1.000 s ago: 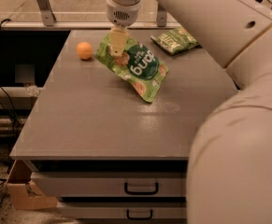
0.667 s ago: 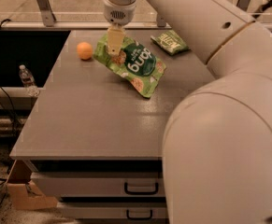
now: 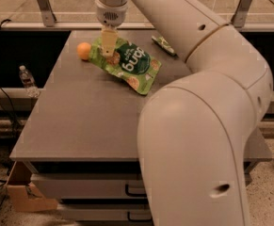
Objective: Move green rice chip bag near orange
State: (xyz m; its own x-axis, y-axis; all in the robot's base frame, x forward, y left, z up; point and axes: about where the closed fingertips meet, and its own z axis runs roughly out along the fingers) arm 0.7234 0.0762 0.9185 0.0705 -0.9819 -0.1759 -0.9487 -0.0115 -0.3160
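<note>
While fingers (image 3: 108, 40) pinch crinkly green rice chip bag (image 3: 129, 65) top, round orange (image 3: 84, 51) beside

so the green rice chip bag (image 3: 127, 66) is a big crinkly light-green pouch with a dark green round label, white lettering and little round rice-cake pics on it. It sits slanted across the far part of the counter (image 3: 80, 121), with its upper-left end up by the gripper (image 3: 108, 44), which is clamped on that end, and its lower-right corner down on the counter. The orange (image 3: 84, 51) is a small round fruit right beside the bag's left corner, can't tell if they actually touch
</note>
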